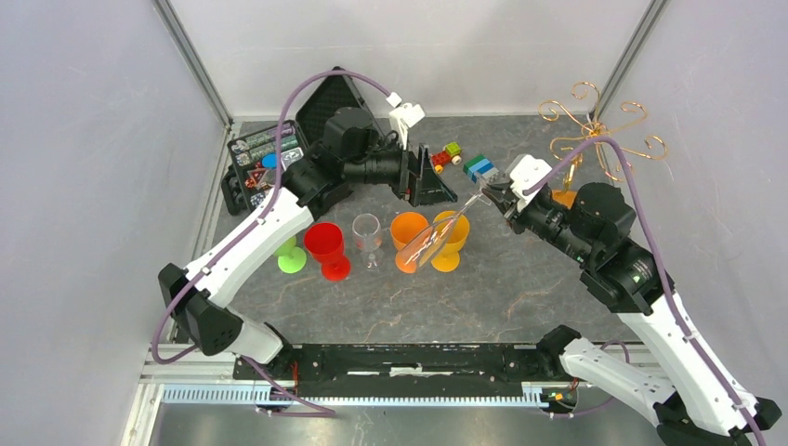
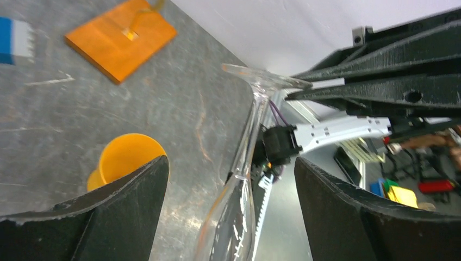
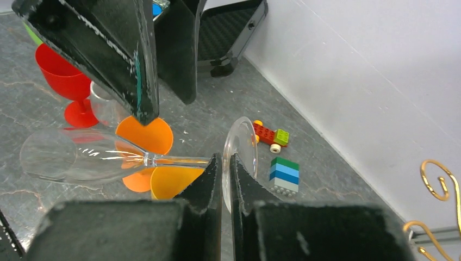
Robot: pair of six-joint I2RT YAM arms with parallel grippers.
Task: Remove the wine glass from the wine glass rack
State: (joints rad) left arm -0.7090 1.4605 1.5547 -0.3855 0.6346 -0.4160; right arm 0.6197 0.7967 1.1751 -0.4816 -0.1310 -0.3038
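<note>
The wine glass (image 1: 426, 243) is lying sideways in the air over the cups (image 1: 409, 237), well apart from the rack (image 1: 599, 130). The right tool (image 3: 225, 163) is pinching its stem by the foot. The left tool (image 2: 231, 166) is standing spread, with the stem just beyond its fingertips.

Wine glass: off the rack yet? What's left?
Done: the clear stemmed wine glass is off the gold wire rack. In hand: right fingers shut on its stem, glass sideways above the orange cup and yellow cup; left fingers open nearby. Left: likely setting it down.
</note>
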